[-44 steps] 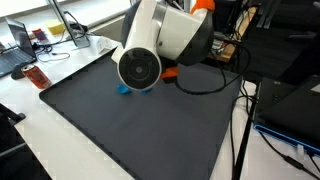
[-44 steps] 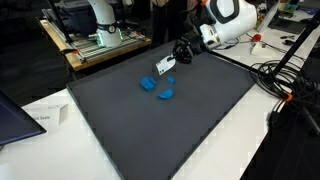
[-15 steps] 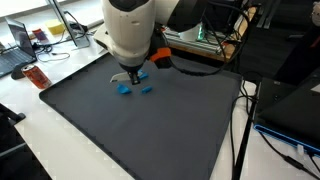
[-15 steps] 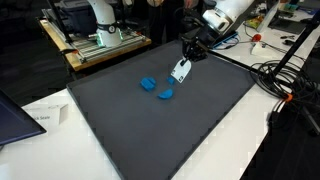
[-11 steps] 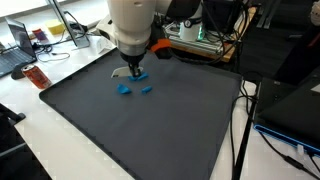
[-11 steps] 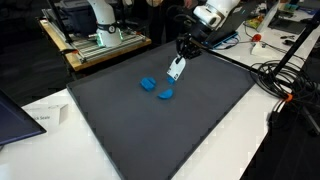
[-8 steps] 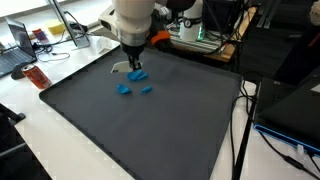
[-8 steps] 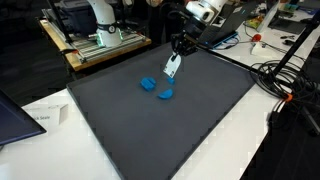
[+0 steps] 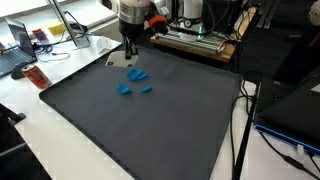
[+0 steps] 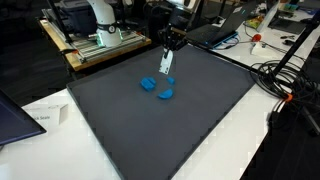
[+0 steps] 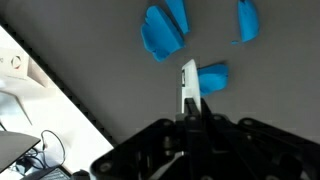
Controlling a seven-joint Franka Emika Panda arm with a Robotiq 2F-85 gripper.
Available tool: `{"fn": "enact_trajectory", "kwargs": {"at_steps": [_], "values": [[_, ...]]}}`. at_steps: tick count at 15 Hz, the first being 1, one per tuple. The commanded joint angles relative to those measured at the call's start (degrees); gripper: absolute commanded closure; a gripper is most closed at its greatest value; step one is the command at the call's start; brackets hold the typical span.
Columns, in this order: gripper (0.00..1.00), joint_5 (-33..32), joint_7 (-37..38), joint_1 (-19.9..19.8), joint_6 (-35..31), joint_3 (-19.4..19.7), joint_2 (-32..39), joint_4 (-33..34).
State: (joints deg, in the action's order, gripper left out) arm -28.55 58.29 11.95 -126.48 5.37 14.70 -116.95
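My gripper (image 9: 128,54) (image 10: 168,48) hangs over the far part of the dark mat (image 9: 150,125) (image 10: 190,125). It is shut on a thin white piece (image 11: 188,84) (image 10: 166,63) that points down from the jaws. A small blue bit (image 11: 212,77) (image 10: 162,77) shows right beside the piece's lower end; I cannot tell if it is joined to it. Four blue pieces lie on the mat below: a larger one (image 11: 165,30) (image 10: 148,84) (image 9: 124,88) and three smaller ones (image 11: 247,20) (image 10: 166,94) (image 9: 146,89). In the wrist view the black fingers (image 11: 200,112) meet on the white piece.
The mat covers a white table (image 9: 40,130) (image 10: 230,150). A red object (image 9: 36,77) lies off one mat corner. Cables (image 10: 285,85) trail beside the mat. Equipment and a rack (image 9: 195,40) stand behind the far edge, and a dark laptop (image 10: 12,118) sits at a near corner.
The arm has pulled back toward the mat's far edge and risen, carrying the white piece along. The four blue pieces on the mat have stayed put.
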Motion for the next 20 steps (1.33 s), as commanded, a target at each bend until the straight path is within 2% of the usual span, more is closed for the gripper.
{"fn": "enact_trajectory", "kwargs": {"at_steps": [1, 9, 12, 15, 20], "values": [[0.99, -1.38, -1.73, -2.95, -7.97, -0.87, -6.39, -8.40], [0.99, 4.86, -13.80, -8.19, -21.03, -1.49, -12.93, -18.60], [0.99, 10.74, -21.43, -9.55, -24.75, -1.94, -14.94, -21.57], [0.99, 19.70, -31.30, -10.09, -24.83, -2.73, -16.43, -22.98], [0.99, 32.93, -46.84, -10.04, -21.09, -3.44, -18.09, -22.15]]}}
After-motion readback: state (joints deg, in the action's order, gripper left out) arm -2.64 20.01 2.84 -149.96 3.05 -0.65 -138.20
